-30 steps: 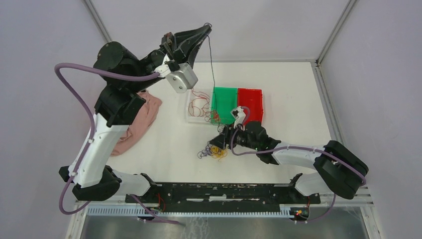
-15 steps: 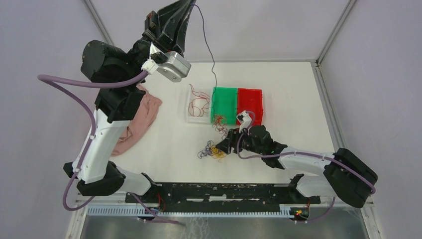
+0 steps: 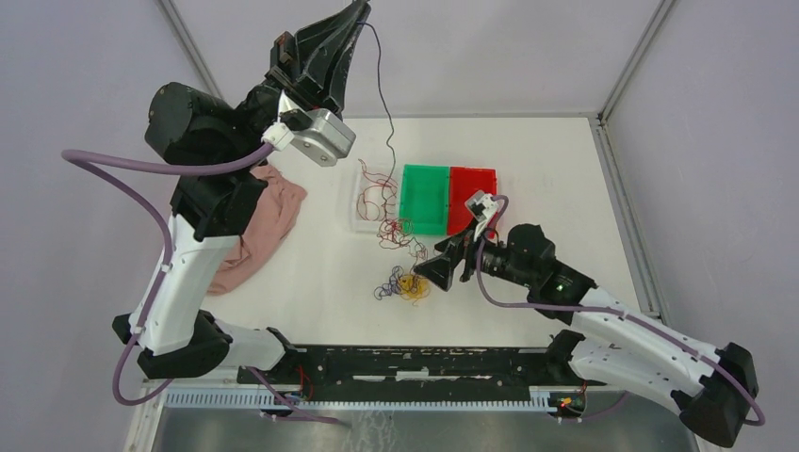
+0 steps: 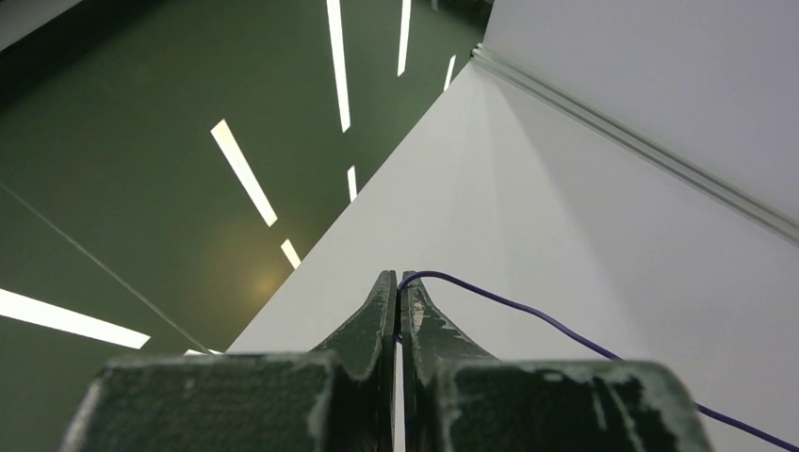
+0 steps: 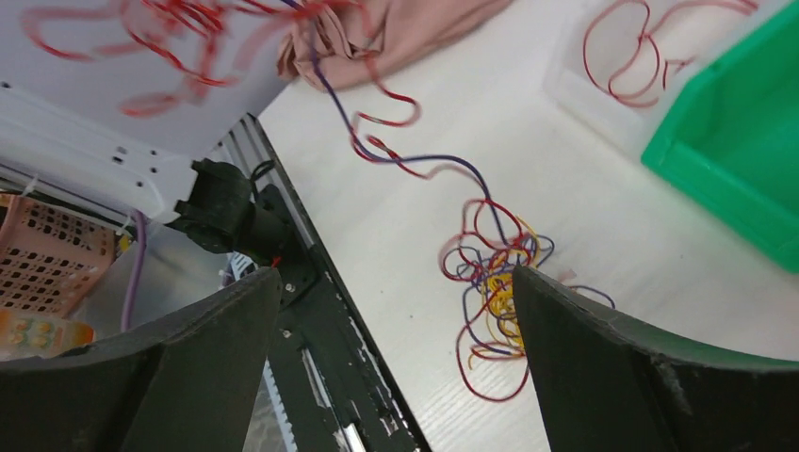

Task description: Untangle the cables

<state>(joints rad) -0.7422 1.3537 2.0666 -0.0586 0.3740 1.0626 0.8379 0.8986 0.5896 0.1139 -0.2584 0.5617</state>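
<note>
Up at the far left, the left gripper (image 3: 361,9) is pinched shut on one purple cable (image 4: 528,315). It trails down toward the cables (image 3: 405,285) clumped at the table's near middle. The right gripper (image 3: 429,273) hovers just right of the clump, its jaws wide apart and holding nothing.

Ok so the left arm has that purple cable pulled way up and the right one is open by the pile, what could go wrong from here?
The purple cable pinched in the left jaws runs down through red strands at the clear tray into the clump; pulling higher could tighten a knot or drag those strands along. The right jaws hang open near the clump, pinning nothing, so the whole clump might lift.
</note>
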